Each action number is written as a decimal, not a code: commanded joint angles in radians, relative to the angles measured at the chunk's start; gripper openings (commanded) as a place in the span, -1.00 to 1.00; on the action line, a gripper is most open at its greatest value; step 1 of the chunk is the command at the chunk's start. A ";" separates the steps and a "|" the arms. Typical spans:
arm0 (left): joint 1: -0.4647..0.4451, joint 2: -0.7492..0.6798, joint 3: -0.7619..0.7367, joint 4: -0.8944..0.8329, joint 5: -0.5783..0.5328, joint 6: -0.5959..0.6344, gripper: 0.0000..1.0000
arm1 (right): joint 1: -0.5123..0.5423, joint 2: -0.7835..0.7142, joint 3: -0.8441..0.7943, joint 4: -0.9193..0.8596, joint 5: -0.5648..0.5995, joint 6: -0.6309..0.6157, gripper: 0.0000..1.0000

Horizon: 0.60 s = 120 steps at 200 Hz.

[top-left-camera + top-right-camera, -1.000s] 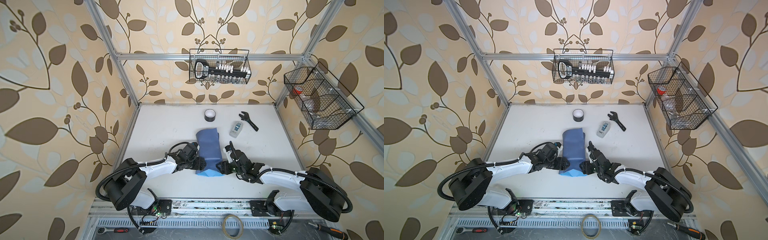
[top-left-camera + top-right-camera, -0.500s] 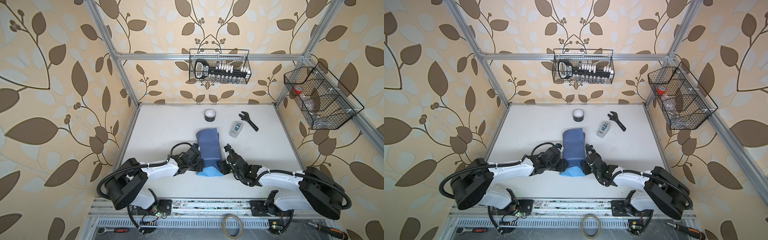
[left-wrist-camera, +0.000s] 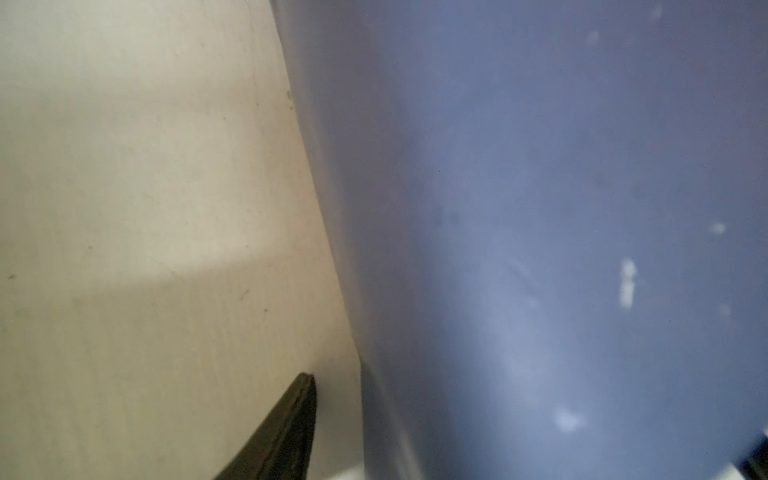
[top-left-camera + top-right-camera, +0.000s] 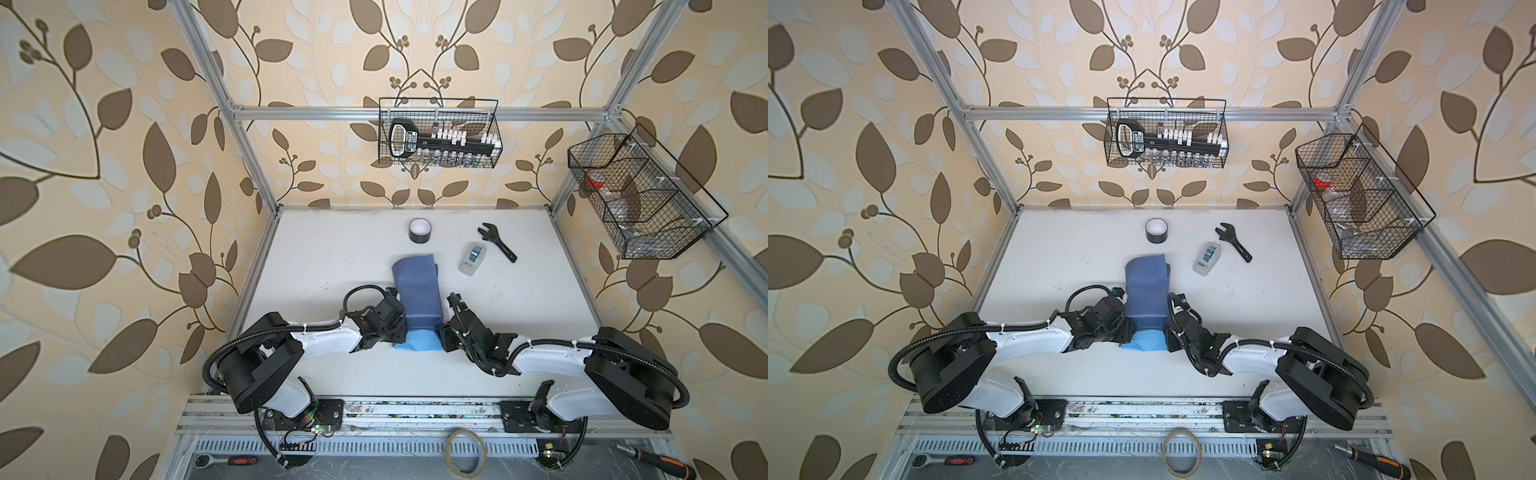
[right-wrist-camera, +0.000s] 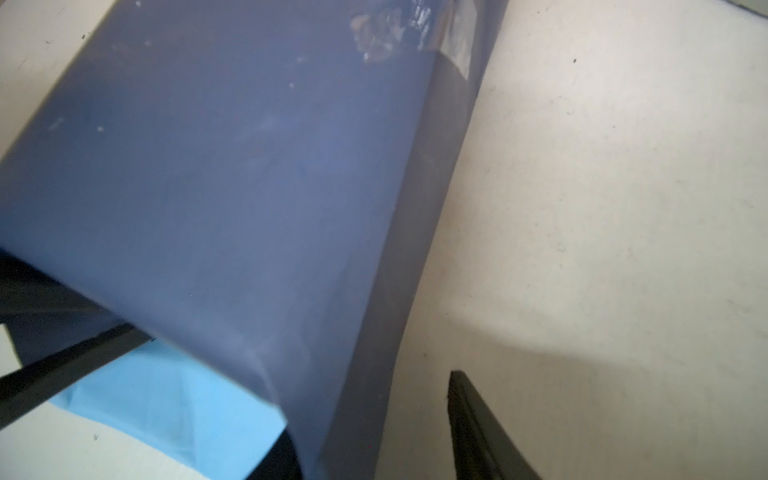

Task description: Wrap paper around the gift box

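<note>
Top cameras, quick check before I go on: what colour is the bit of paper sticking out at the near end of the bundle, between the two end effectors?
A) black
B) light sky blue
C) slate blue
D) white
B: the paper is slate blue over the top, but the flap poking out at its near end is light sky blue in both top views.
</note>
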 commanded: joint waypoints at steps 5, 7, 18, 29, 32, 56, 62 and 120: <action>-0.012 -0.027 -0.016 -0.019 -0.020 -0.027 0.07 | 0.007 0.008 -0.018 0.027 0.037 0.009 -0.17; -0.012 -0.027 -0.017 -0.020 -0.020 -0.029 0.08 | 0.006 0.008 -0.019 0.029 0.039 0.009 -0.18; -0.012 -0.061 -0.020 -0.021 -0.017 -0.031 0.10 | 0.008 0.012 -0.021 0.036 0.040 0.012 -0.21; -0.013 -0.080 -0.023 -0.025 -0.015 -0.032 0.10 | 0.008 0.014 -0.023 0.040 0.040 0.015 -0.24; -0.013 -0.083 -0.023 -0.026 -0.015 -0.033 0.10 | 0.008 0.015 -0.024 0.042 0.039 0.017 -0.25; -0.018 -0.099 -0.021 -0.048 -0.016 -0.031 0.03 | 0.011 0.021 -0.023 0.051 0.038 0.023 -0.30; -0.019 -0.100 -0.021 -0.050 -0.013 -0.032 -0.01 | 0.010 0.022 -0.022 0.052 0.038 0.026 -0.31; -0.032 -0.047 0.010 -0.069 -0.055 -0.039 -0.40 | 0.012 0.034 -0.018 0.055 0.038 0.036 -0.33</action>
